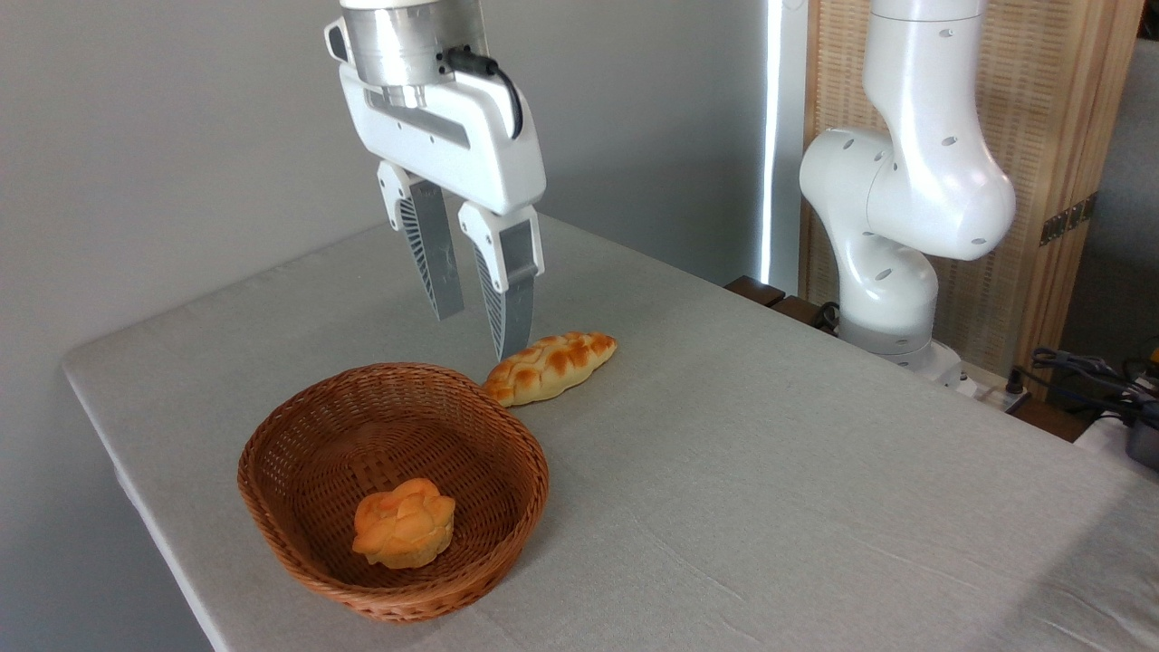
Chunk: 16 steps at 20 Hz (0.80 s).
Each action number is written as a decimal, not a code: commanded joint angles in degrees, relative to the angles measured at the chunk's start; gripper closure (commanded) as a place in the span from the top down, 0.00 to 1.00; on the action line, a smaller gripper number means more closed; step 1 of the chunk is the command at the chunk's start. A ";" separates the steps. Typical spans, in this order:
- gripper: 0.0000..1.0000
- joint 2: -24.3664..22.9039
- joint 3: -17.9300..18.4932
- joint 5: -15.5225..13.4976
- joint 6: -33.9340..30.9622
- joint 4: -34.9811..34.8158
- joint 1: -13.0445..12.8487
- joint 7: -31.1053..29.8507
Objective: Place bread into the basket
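Inside the basket [272,453] sits the bread [404,522], the claw [480,335] hanging above its rim, parted and empty.

**One fixed cam, raised corner view**

Single view only, no 2nd cam to overlap. Cam sits off the table's [770,471] near side, above its top, tilted down and looking diagonally across to the grey wall [163,136]. Fairly close: basket [299,525] low in the pic, arm base [892,290] at right, arm's top cropped.
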 commanded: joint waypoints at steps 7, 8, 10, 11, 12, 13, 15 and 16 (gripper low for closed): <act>1.00 1.24 -0.52 -1.46 -1.91 1.81 0.60 -1.30; 1.00 1.24 -0.52 -1.46 -1.91 1.81 0.60 -1.48; 1.00 1.33 -0.60 -1.46 -2.09 2.50 0.60 -1.48; 1.00 1.59 -0.60 -1.46 -2.52 3.03 0.60 -1.57; 1.00 1.68 -0.60 -1.37 -2.96 3.56 0.60 -1.57; 1.00 1.77 -0.52 -1.37 -3.14 3.91 0.60 -1.39; 1.00 1.94 -0.52 -1.37 -3.23 4.44 0.60 -1.39; 1.00 2.12 -0.60 -1.37 -3.23 4.53 0.60 -1.56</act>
